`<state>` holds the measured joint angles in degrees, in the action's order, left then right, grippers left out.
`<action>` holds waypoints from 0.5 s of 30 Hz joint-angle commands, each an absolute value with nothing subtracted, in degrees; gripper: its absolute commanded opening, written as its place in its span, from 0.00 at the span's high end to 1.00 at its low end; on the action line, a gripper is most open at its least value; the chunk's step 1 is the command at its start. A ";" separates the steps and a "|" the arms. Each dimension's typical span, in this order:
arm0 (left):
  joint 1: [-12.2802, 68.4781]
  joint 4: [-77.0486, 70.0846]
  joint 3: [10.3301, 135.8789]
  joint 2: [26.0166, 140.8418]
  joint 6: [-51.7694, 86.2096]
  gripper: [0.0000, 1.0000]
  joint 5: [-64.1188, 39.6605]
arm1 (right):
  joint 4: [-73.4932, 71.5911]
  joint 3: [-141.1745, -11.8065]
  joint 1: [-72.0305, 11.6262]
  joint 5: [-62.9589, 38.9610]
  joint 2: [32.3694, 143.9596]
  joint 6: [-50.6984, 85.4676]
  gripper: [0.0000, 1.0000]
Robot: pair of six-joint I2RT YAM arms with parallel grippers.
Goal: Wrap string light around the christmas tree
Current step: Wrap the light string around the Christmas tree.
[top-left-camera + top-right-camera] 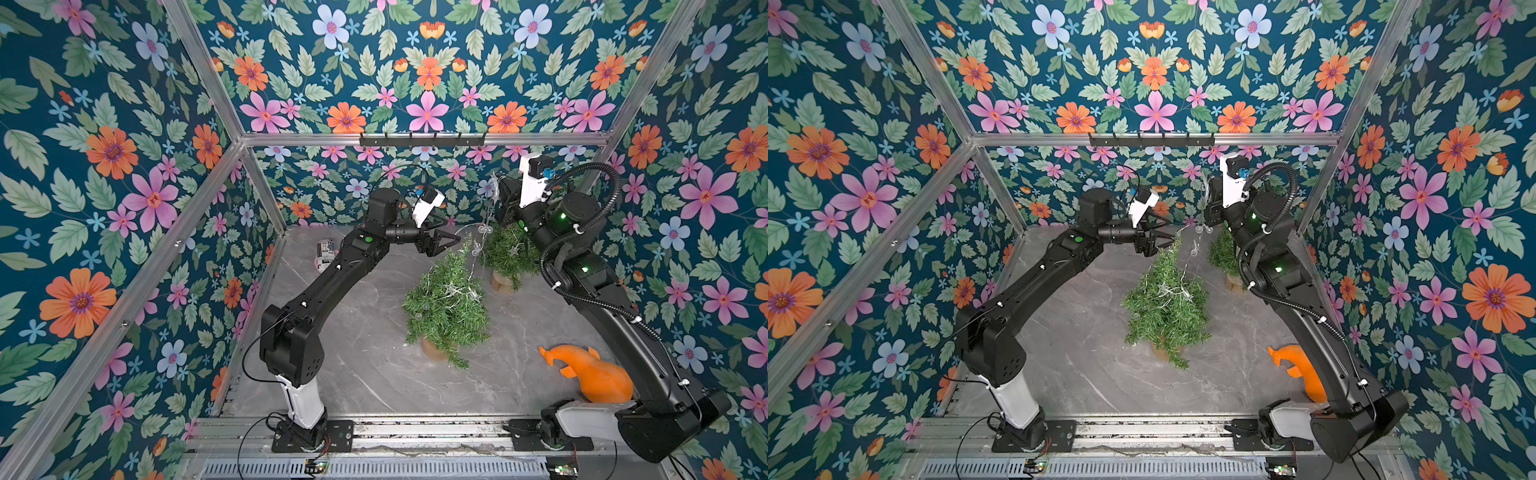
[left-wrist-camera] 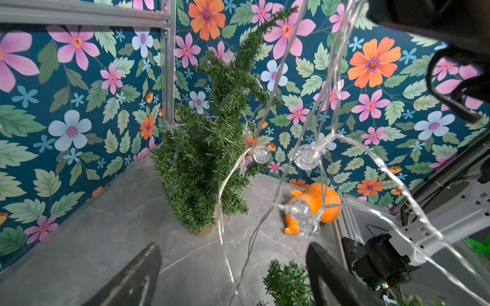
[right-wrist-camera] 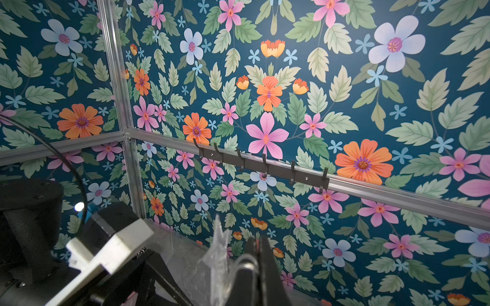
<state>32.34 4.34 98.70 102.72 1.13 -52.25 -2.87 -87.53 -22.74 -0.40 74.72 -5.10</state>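
The small green christmas tree (image 1: 446, 307) (image 1: 1165, 307) stands mid-table on a wooden disc. The string light (image 1: 473, 257), a thin pale wire with clear stars and balls, drapes over the tree's upper branches and rises to my right gripper (image 1: 498, 185) (image 1: 1207, 189). That gripper is high at the back and shut on the wire (image 3: 245, 259), with a clear star (image 3: 220, 238) beside its closed fingertips (image 3: 256, 246). My left gripper (image 1: 451, 241) (image 1: 1167, 237) hovers open just left of the treetop. In the left wrist view, loose strands (image 2: 225, 238) hang across the gap between its fingers (image 2: 236, 257), with the tree (image 2: 206, 159) beyond.
A second small tree (image 1: 509, 249) stands at the back right under the right arm. An orange toy (image 1: 590, 374) lies front right. A white printed can (image 1: 326, 253) lies back left. A hook rail (image 1: 422, 139) runs along the back wall.
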 commanded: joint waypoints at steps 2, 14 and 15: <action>33.76 6.04 99.14 103.91 -2.74 0.13 -48.31 | -6.62 -87.38 -22.72 -3.00 74.40 -2.72 1.00; 34.34 -2.00 97.60 105.29 0.60 0.66 -30.75 | -6.24 -84.57 -22.76 -4.75 72.01 -1.82 1.00; 34.37 -3.09 97.27 105.25 1.31 0.79 -28.84 | -6.12 -84.25 -22.76 -4.75 71.77 -1.84 1.00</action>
